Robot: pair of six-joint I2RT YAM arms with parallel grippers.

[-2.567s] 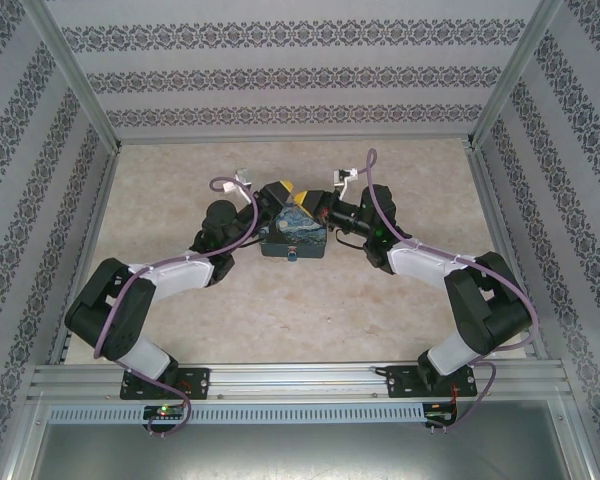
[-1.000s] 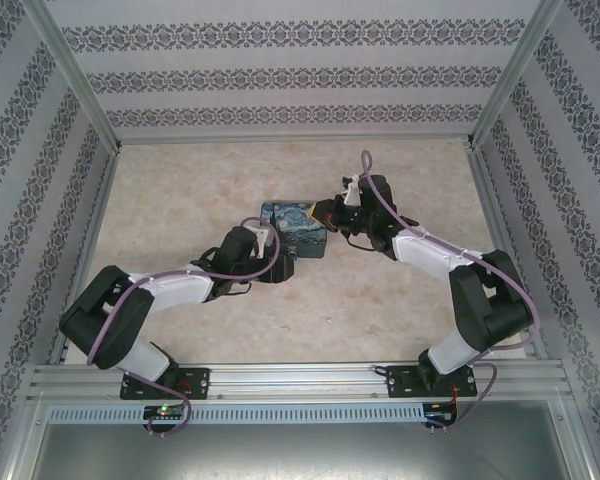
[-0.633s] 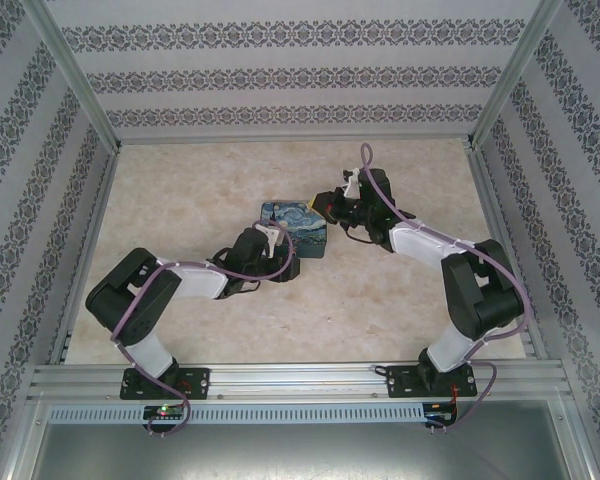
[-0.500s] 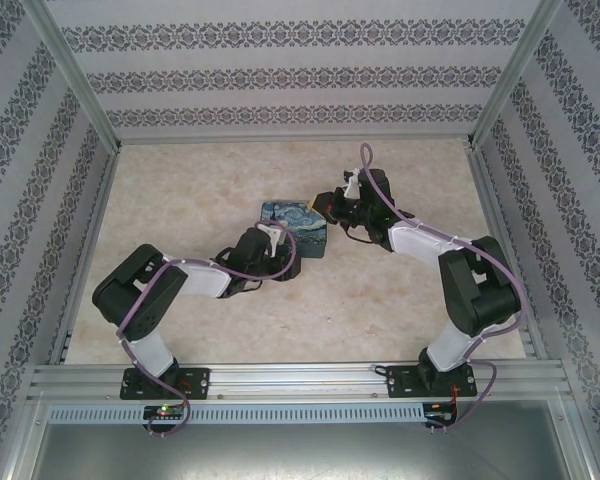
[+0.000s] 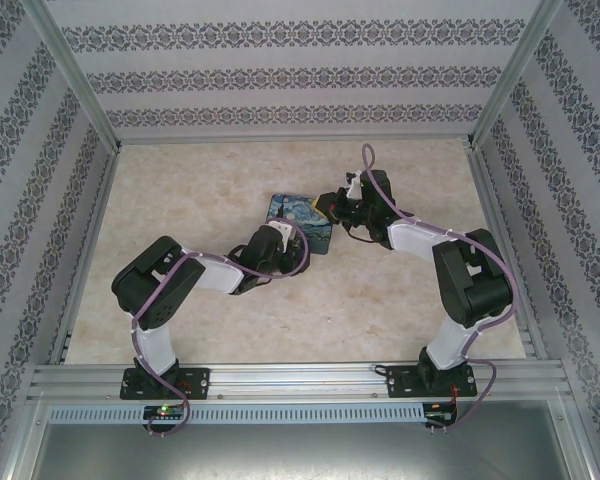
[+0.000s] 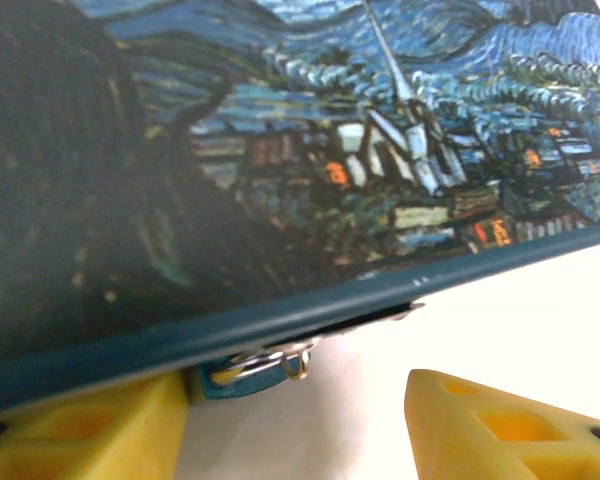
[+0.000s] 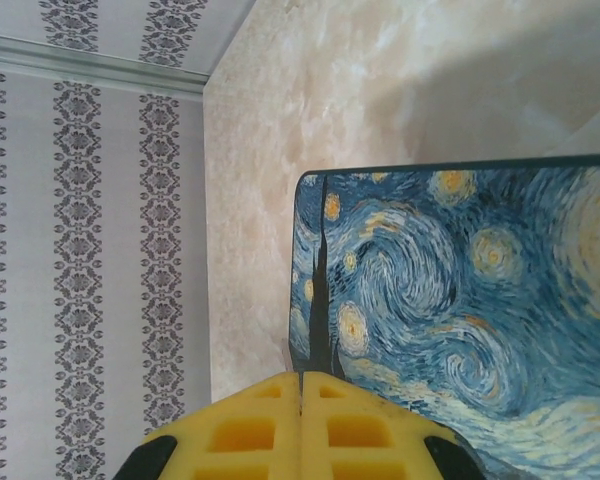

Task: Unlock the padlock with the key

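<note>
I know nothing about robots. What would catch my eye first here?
A painted tin with a swirling blue-and-yellow night sky sits in the middle of the table. In the left wrist view, a tiny blue padlock peeks out at the tin's edge, beside the open yellow fingers of the left gripper. The right gripper, shut, points at the tin's other side.

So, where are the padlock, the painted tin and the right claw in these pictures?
padlock [image 6: 230, 385], left wrist view, on its blue body.
painted tin [image 6: 400, 150], left wrist view, on its painted lid.
right claw [image 7: 301, 380], right wrist view, between its shut yellow fingertips.
</note>
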